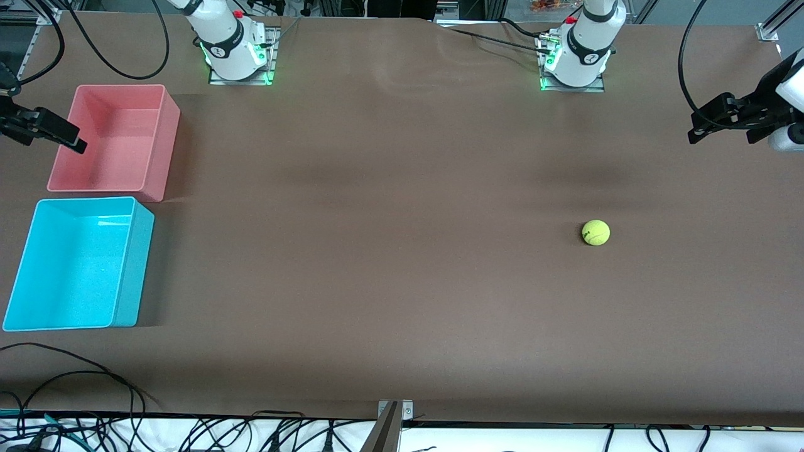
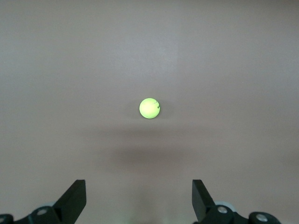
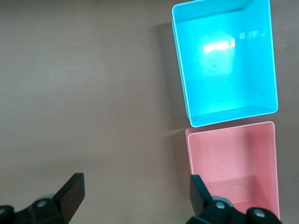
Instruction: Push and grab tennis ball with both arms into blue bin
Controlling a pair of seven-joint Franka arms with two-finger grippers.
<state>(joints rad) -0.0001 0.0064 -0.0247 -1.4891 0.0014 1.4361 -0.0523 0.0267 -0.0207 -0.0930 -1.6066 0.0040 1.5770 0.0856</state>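
The yellow-green tennis ball (image 1: 595,232) (image 2: 149,108) rests on the brown table toward the left arm's end. My left gripper (image 1: 696,129) (image 2: 138,184) hangs open above the table's end there, well apart from the ball, with nothing between its fingers. The blue bin (image 1: 75,270) (image 3: 224,60) stands empty at the right arm's end, nearer the front camera than the pink bin. My right gripper (image 1: 75,141) (image 3: 135,179) hovers open and empty by the pink bin's outer rim.
The pink bin (image 1: 113,144) (image 3: 233,158) sits empty right beside the blue one. Both arm bases (image 1: 235,53) (image 1: 578,56) stand along the edge farthest from the front camera. Loose black cables (image 1: 75,376) trail along the near edge.
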